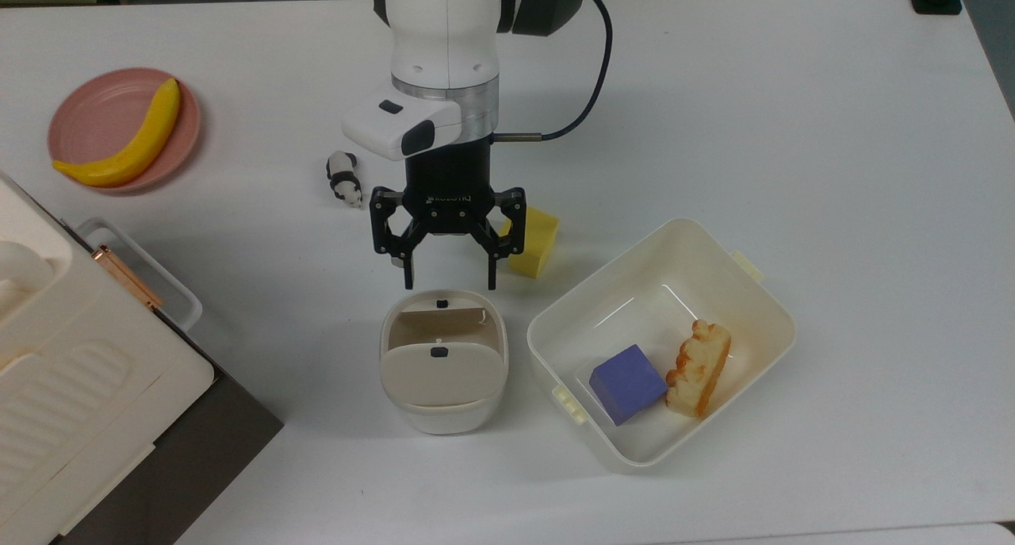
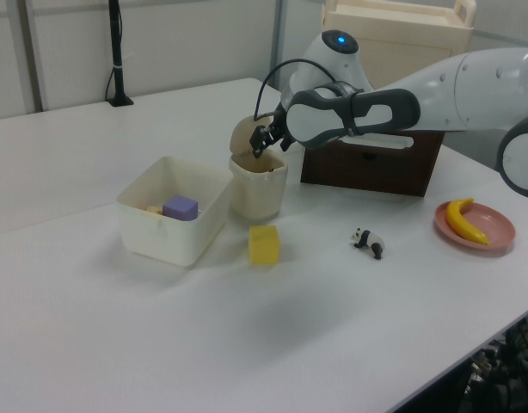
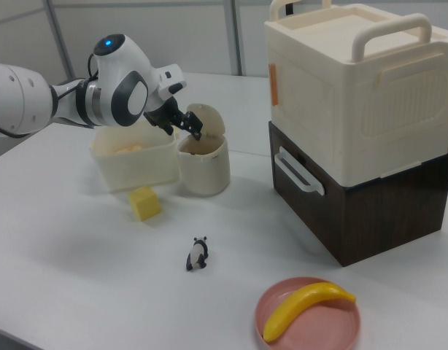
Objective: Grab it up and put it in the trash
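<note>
Now gripper (image 1: 449, 278) spread wide, poised above trash (image 1: 443, 362).

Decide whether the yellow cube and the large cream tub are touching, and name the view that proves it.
Apart. The left view shows bare white table between the yellow cube and the large cream tub; the top view shows the same gap.

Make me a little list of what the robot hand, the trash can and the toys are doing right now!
gripper: open, holding nothing, just by the bin's opening
trash bin: flap lid tipped open
paper wad: can't see it
yellow cube: on table beside gripper
panda: on table
banana: on pink plate
tub: holds purple cube and a bread toy
</note>
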Robot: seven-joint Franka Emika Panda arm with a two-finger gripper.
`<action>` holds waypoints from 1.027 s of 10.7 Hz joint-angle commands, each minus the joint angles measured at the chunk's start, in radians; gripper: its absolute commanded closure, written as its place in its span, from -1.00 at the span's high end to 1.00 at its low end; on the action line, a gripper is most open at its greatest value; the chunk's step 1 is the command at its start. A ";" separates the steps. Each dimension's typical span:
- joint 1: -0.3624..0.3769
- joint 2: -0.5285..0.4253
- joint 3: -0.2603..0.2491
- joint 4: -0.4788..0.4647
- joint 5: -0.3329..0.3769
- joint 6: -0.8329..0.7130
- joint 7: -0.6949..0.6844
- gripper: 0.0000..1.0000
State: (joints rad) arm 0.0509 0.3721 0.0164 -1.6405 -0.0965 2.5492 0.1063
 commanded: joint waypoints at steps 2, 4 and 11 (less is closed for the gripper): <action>0.013 -0.042 -0.007 -0.004 -0.005 -0.123 0.100 1.00; 0.021 -0.108 -0.007 -0.004 -0.005 -0.371 0.110 1.00; 0.038 -0.271 0.005 -0.053 0.008 -0.738 0.110 1.00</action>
State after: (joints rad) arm 0.0728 0.1508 0.0273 -1.6366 -0.0946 1.8237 0.1954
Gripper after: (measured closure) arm 0.000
